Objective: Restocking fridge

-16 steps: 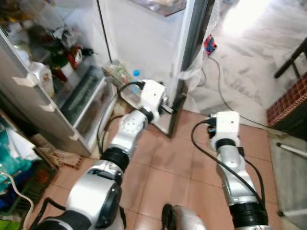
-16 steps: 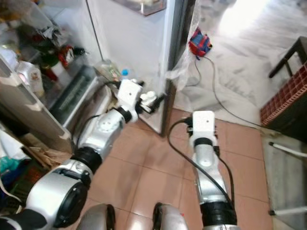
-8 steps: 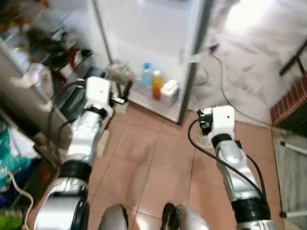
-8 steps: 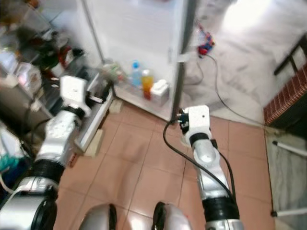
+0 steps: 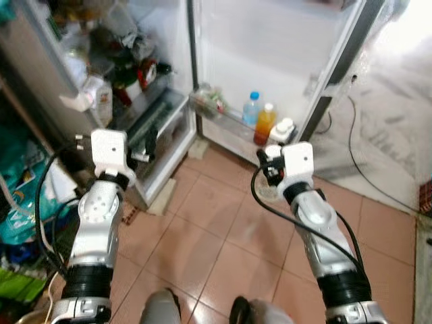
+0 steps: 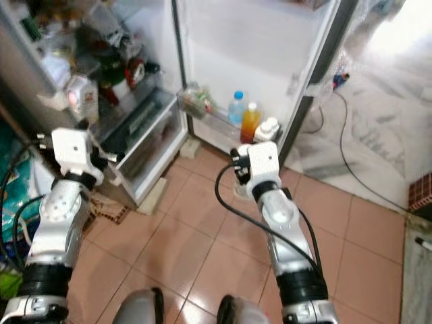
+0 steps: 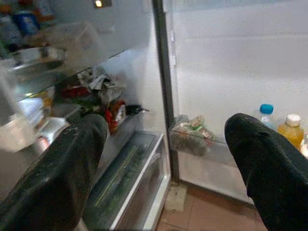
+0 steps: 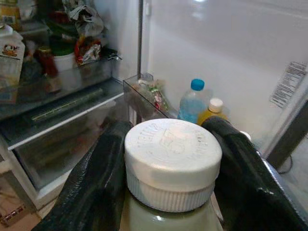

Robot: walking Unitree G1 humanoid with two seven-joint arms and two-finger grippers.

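Right gripper (image 8: 168,192) grips the bottle (image 8: 169,163) just under its ribbed cap: rigid, probably heavy, possibly slick. Left gripper (image 7: 168,168) gapes, empty, facing the fridge (image 5: 270,61).

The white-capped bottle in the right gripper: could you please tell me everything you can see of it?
The bottle has a wide white ribbed screw cap with raised lettering on top, above a pale, plastic-looking shoulder. It stands upright, clamped between the right gripper's two black fingers, which press on either side at the neck. It is held in front of the open fridge door's bottom shelf. Its body can only partly be seen.
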